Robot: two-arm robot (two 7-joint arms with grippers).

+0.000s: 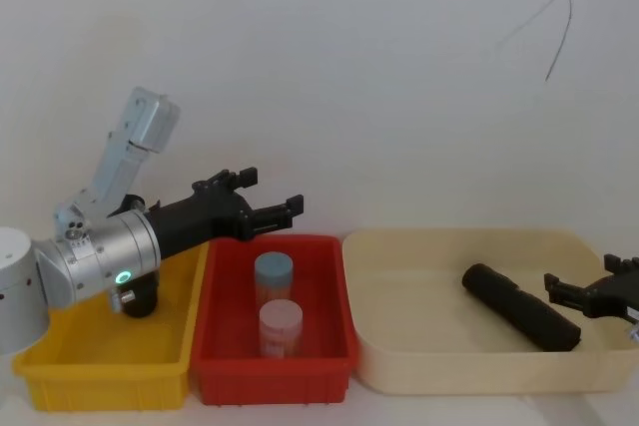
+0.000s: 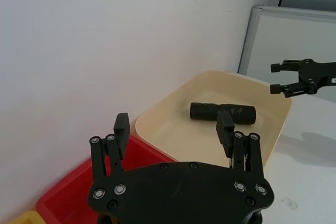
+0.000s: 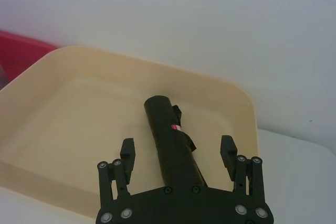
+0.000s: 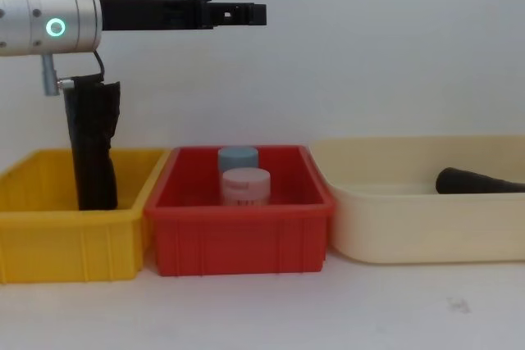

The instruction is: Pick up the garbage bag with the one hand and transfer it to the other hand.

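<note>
While my left gripper [image 1: 272, 190] hangs above the red bin [image 1: 334, 291] with its fingers spread wide and nothing in them, the bag [image 3: 170, 140] lies well off to its right, flat in the tray [image 1: 449, 366]. My right gripper [image 2: 274, 78], fingers wide too, is far nearer: the bag's length points right at it, one end just beside its fingers. A second black roll [image 4: 92, 153] stands up in the yellow bin [image 4: 66, 243] on my left. I think it has no label, but I can't see all round it.
</note>
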